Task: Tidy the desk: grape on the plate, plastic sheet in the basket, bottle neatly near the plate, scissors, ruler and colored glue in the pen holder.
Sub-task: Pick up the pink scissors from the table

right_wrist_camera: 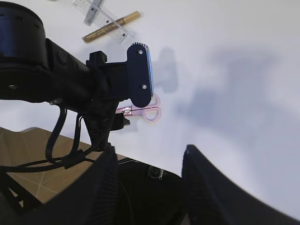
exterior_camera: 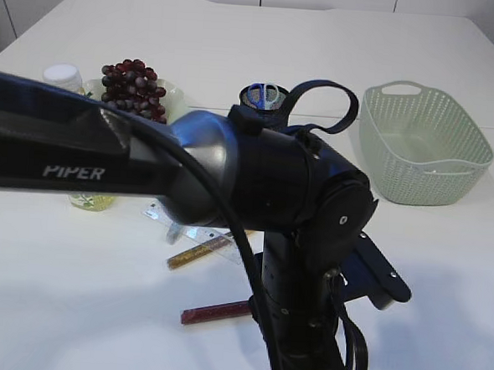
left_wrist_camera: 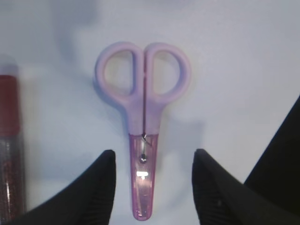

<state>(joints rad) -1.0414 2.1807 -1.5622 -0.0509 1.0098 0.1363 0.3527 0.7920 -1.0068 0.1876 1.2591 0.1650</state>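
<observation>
The left gripper (left_wrist_camera: pixel 152 180) is partly open and empty near the worktop's front edge, its jaws flanking the capped blade of the small pink plastic-handled scissors (left_wrist_camera: pixel 143 140). Light, stiff and slick, they are probably best pinched at the blade sheath. The right gripper (right_wrist_camera: pixel 147 187) is also partly open and empty.

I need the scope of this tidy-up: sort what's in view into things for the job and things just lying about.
For the job: pink scissors, red glue, gold glue, ruler, grapes, plate, bottle, pen holder, basket.
Just lying about: nothing that I can make out; the plastic sheet is not clearly visible.
</observation>
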